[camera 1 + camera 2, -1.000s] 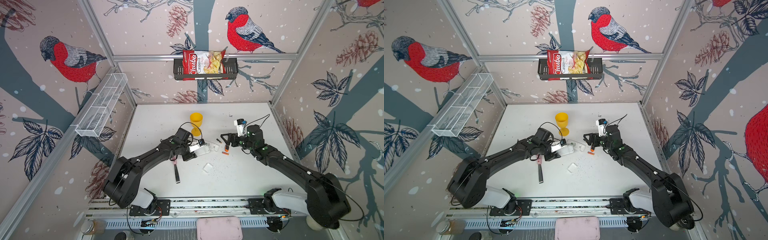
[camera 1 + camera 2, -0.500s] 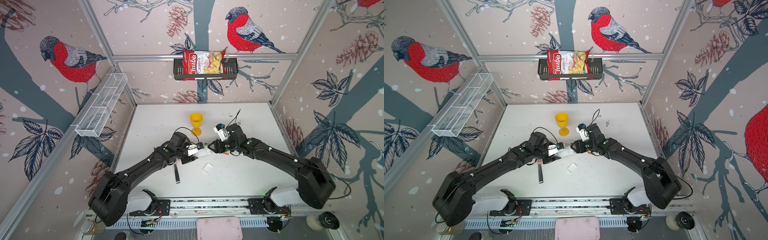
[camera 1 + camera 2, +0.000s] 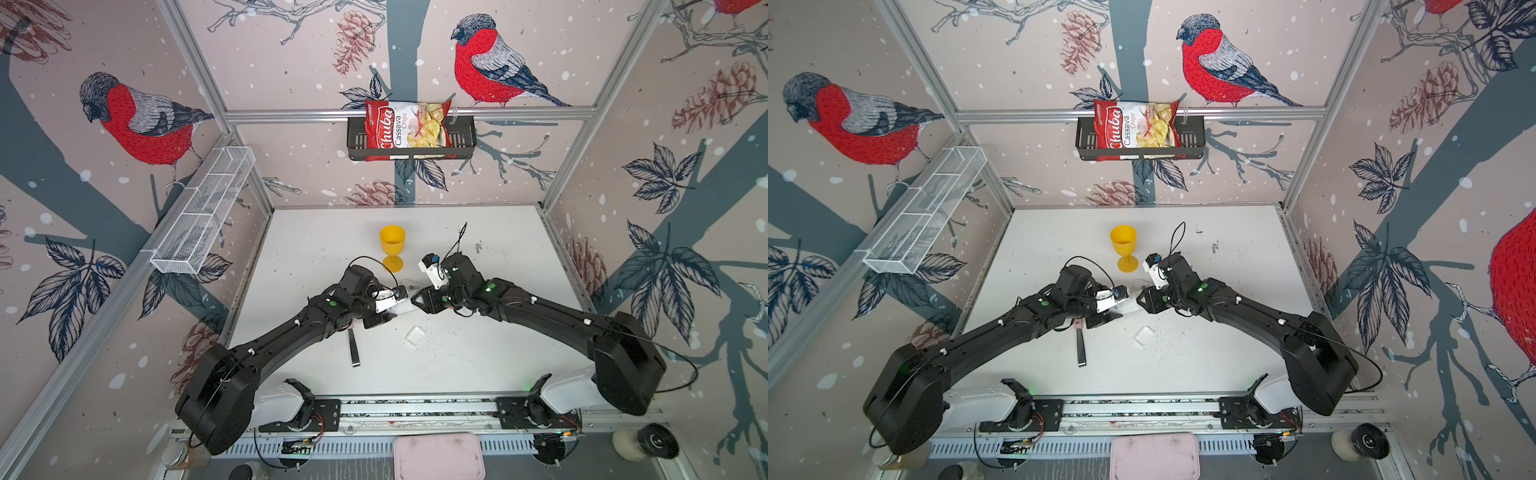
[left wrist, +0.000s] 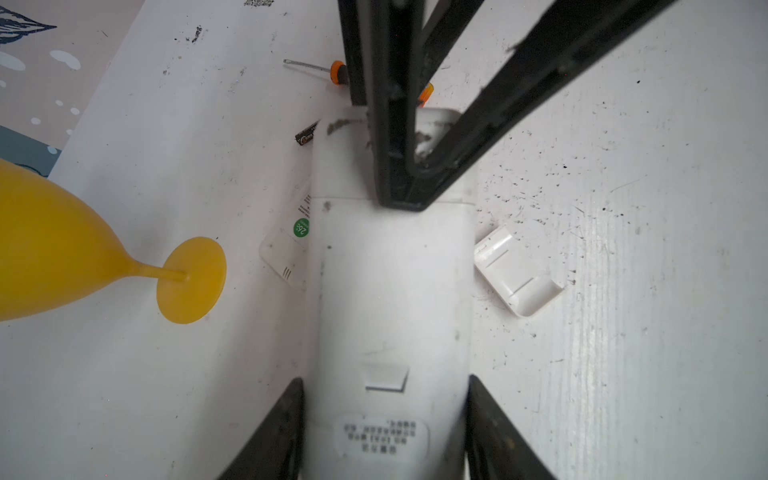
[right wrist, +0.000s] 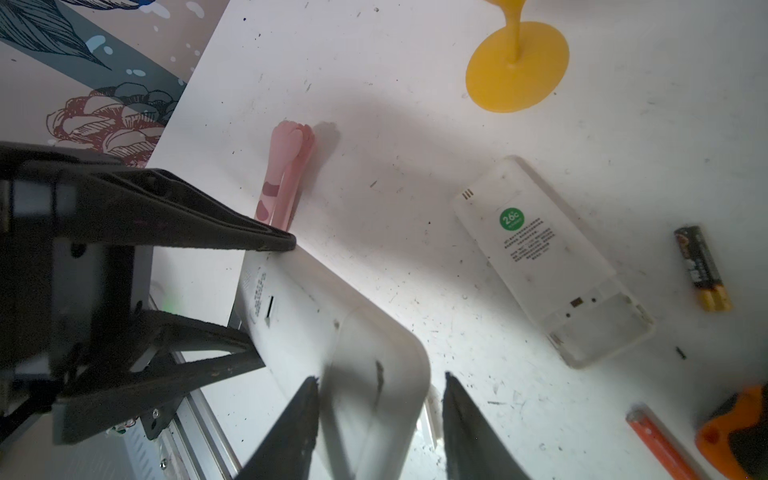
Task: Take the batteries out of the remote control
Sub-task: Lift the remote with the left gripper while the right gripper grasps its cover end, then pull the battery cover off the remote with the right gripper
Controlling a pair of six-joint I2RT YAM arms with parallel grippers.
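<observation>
White plastic remote control (image 4: 395,299): I see it raised off the table (image 3: 498,353), labelled back showing, bridging my two arms.
Left fingers (image 4: 286,428): clamped on its label end, one against each long edge.
Right fingers (image 5: 291,432): straddling the opposite rounded end; one touches it, a sliver of gap shows beside the other, so I cannot tell whether they grip.
Batteries: a black battery with gold tips (image 5: 702,270) lies on the table near a translucent white shell with a green sticker (image 5: 548,257); an orange battery (image 5: 656,436) lies just beside an orange-and-black screwdriver handle (image 5: 735,436).
Black wall basket (image 3: 463,139): holds a red bag of cassava chips (image 3: 395,131).
White wire basket (image 3: 203,216): hung on the left wall, split into compartments.
Yellow plastic goblet (image 3: 392,243): upright on the table behind both arms' tips.
Small white battery cover (image 3: 415,336): lying loose, near the held remote.
Table: white, scuffed, peppered with dark specks.
Walls (image 3: 299,75): paper printed with red-breasted birds, pine cones and leaves.
</observation>
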